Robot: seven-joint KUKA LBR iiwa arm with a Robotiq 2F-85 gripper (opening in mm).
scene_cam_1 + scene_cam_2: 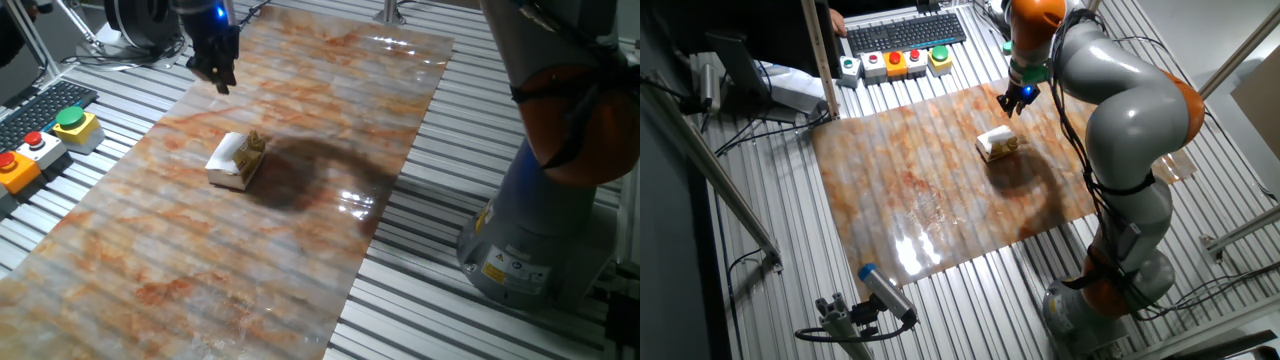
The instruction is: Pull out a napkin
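A small golden-tan and white box (237, 160) lies on the marbled mat (200, 270), a little left of its middle; the other fixed view shows the box (997, 144) too. The napkin is hidden in both views. My gripper (221, 80) hangs in the air beyond the box, over the mat's far part, well apart from the box. In the other fixed view the gripper (1016, 103) sits just above and right of the box, its dark fingers slightly spread and holding nothing.
A button panel (45, 140) with red, orange and green buttons and a keyboard (40, 105) lie left of the mat. The arm's grey base (530, 240) stands at the right. A slatted metal table (470, 320) surrounds the mat.
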